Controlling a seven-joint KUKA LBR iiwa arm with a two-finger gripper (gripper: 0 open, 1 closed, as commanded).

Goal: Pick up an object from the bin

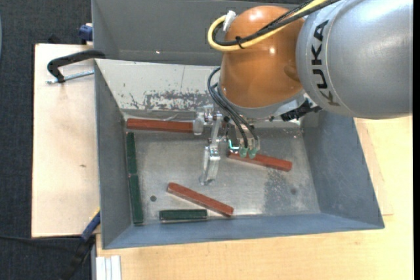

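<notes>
Green bars, 3 counted: near-wall green bar, two left-wall green bars end to end | red sticks, 3 counted: near red stick just behind the first bar, middle red stick just right of gripper, far red stick against back wall | gripper set low mid-bin, grasp state cannot be told

Big silver KUKA arm link reaches in from right. Rounded orange wrist cover sits at its end, with a yellow cable looped over it. Slim metal jaws point down below the cover, mid-frame.
</notes>
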